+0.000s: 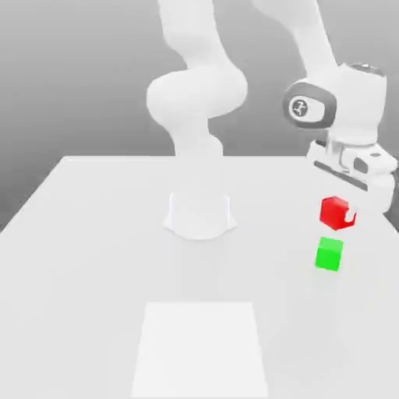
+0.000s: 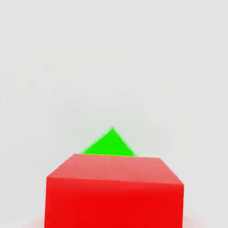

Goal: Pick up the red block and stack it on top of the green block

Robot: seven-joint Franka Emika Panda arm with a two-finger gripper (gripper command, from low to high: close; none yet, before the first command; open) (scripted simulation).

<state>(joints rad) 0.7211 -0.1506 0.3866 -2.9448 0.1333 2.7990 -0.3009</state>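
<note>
Red block [image 1: 336,212] carried above green block [image 1: 329,255], not yet stacked.

Seen in the exterior view near that view's right edge: red block lifted clear of the white surface [image 1: 93,257], held in the jaws of the gripper [image 1: 345,216], which were closed on its sides. Green block resting on the surface just below and slightly toward the exterior view's left, the two cubes apart with a small gap between them. In the hand view, red block [image 2: 115,191] close to the camera, one corner of the green block [image 2: 110,143] visible behind its upper edge. Judged as the carrying step, near its end. Next move probably needed: a small correction sideways to centre the red cube over the green one, then a slow descent until the faces touch, and only then release.
</note>
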